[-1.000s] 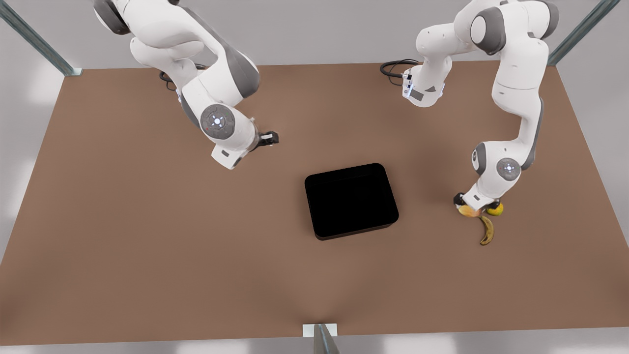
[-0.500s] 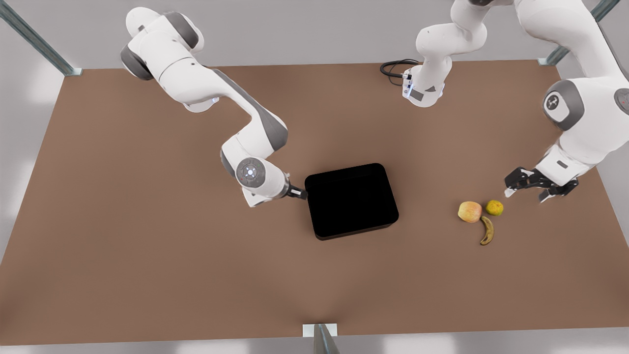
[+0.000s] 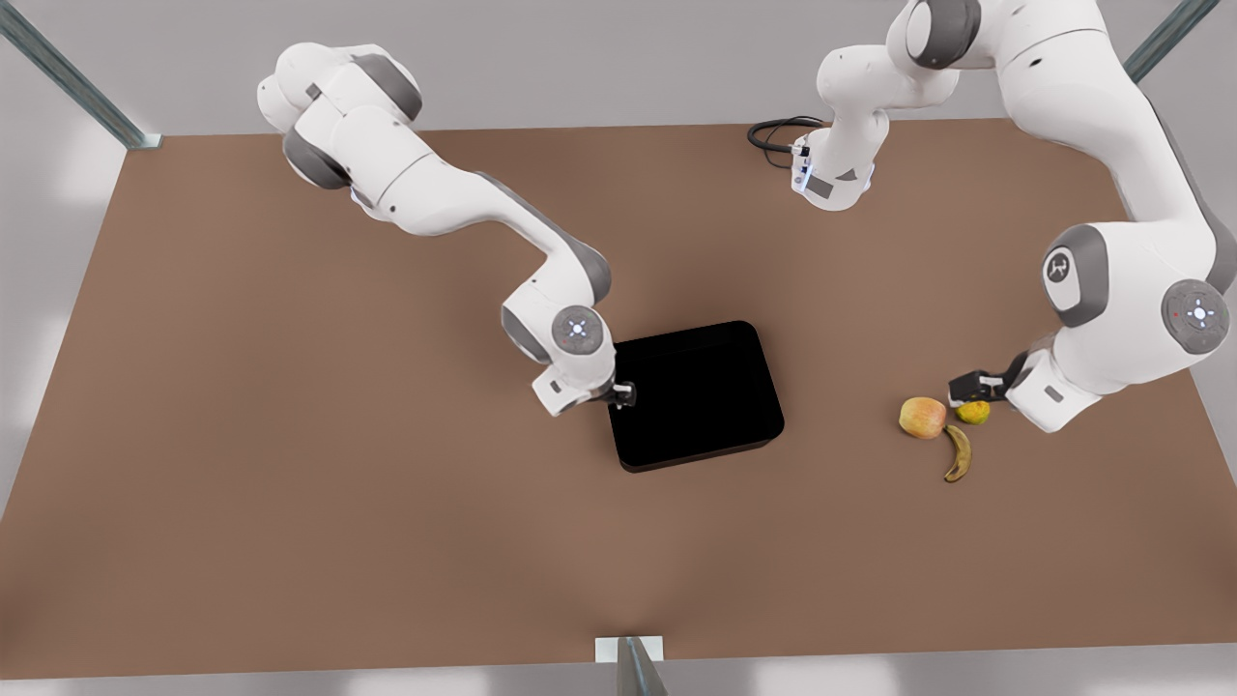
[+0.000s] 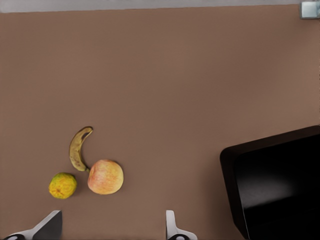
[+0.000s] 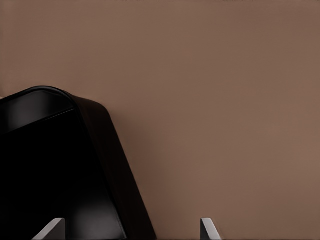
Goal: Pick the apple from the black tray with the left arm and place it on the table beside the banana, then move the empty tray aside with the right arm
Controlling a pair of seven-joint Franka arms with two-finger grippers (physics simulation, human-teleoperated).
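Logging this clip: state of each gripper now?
Left gripper: open, empty, beside the apple.
Right gripper: open, at the black tray rim.

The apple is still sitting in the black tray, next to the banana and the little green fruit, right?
Not quite. The apple is out of the black tray: it sits on the table, next to the banana and the little yellow-green fruit. The front view shows the tray empty, well apart from the fruit.

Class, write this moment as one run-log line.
apple: on table beside banana | black tray: empty | left tool: open above fruit | right tool: open at tray edge
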